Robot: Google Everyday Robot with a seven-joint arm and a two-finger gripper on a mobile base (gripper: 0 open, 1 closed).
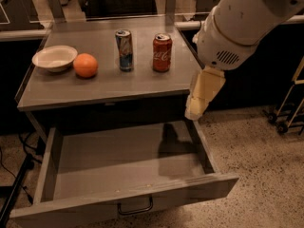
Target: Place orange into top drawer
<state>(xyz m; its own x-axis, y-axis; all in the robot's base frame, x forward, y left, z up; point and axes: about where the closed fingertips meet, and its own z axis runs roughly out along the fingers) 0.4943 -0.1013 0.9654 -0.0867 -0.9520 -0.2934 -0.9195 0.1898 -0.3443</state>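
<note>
Bench, left to right: white bowl; orange just beside it, on the benchtop, not in the drawer. Blue can, upright, label unreadable. Red can, upright, Coca-Cola script legible. Top drawer is pulled open below, dark loop handle at centre front. Tool hangs off the bench's right edge, above the drawer's right wall, pointing down. Apart or together: cannot tell.

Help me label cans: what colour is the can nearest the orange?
The can is blue and silver, camera view. The tool hangs by the drawer's right wall.
</note>
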